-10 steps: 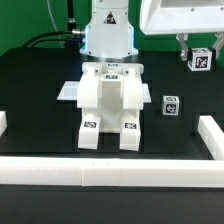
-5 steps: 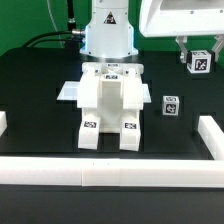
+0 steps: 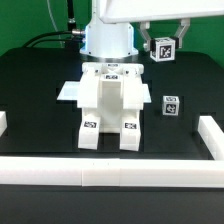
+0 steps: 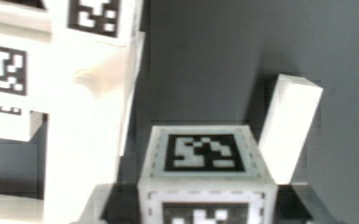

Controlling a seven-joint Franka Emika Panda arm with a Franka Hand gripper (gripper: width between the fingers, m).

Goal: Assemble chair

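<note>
**Op:** One tagged block (image 3: 161, 47) hangs in my gripper (image 3: 163, 40), jaws narrow and clamped on its sides, high over the table (image 3: 40, 75) toward the exterior view's right.

**Obs:** Why so high?

**Op:** Clearance, I judge. It must pass over the part-built chair (image 3: 108, 105) standing mid-table. Another loose piece (image 3: 171, 106) waits just beside that.
</note>
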